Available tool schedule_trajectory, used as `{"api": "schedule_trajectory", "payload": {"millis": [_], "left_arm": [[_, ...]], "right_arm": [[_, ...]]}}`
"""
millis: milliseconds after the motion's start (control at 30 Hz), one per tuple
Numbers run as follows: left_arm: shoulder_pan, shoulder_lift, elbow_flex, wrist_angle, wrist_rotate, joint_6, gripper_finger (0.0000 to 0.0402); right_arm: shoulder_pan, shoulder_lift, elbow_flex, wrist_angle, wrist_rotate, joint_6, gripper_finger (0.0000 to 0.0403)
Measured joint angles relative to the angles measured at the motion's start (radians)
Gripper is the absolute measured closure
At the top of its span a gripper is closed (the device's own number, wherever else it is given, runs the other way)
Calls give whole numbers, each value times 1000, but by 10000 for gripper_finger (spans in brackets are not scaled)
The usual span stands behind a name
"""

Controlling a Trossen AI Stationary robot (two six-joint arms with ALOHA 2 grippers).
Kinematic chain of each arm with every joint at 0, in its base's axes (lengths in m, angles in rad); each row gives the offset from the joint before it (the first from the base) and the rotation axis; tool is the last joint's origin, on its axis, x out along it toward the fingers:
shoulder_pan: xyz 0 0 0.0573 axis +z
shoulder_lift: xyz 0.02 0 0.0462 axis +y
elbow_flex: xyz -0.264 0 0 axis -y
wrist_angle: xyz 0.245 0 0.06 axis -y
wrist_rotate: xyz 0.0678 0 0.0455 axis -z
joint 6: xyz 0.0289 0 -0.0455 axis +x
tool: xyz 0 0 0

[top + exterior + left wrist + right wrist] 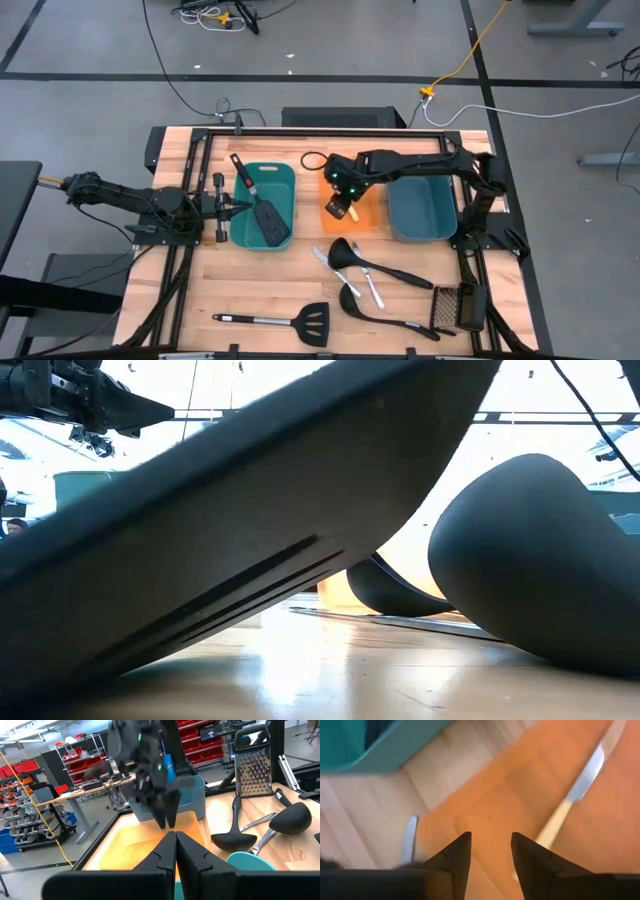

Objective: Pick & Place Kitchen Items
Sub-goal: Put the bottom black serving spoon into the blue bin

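Right wrist view: open right tool (490, 851) above orange tray (520, 785), yellow-handled knife (570, 807) lying diagonally.

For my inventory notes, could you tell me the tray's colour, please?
Orange; the shallow plastic tray shows best in the right wrist view.

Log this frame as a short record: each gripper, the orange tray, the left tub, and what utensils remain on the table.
right gripper: open, above the orange tray
orange tray contents: a yellow-handled knife
left gripper: shut, holds nothing, by the left teal tub's edge
left teal tub contents: one black slotted spatula
right teal tub: looks empty
on the table: slotted spatula, two ladles, silver cutlery, grater
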Motion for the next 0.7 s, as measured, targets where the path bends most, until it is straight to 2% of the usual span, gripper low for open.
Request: {"api": "schedule_trajectory", "payload": {"millis": [200, 433, 567, 700], "left_arm": [[0, 0, 0, -15, 0, 0, 386], [0, 0, 0, -48, 0, -5, 386], [0, 0, 0, -43, 0, -17, 386], [0, 0, 0, -44, 5, -26, 386]], "right_arm": [[145, -79, 154, -206, 231, -210, 259], [363, -315, 122, -216, 387, -172, 271], [513, -448, 15, -30, 526, -221, 273], [618, -637, -198, 268, 568, -311, 273]]}}
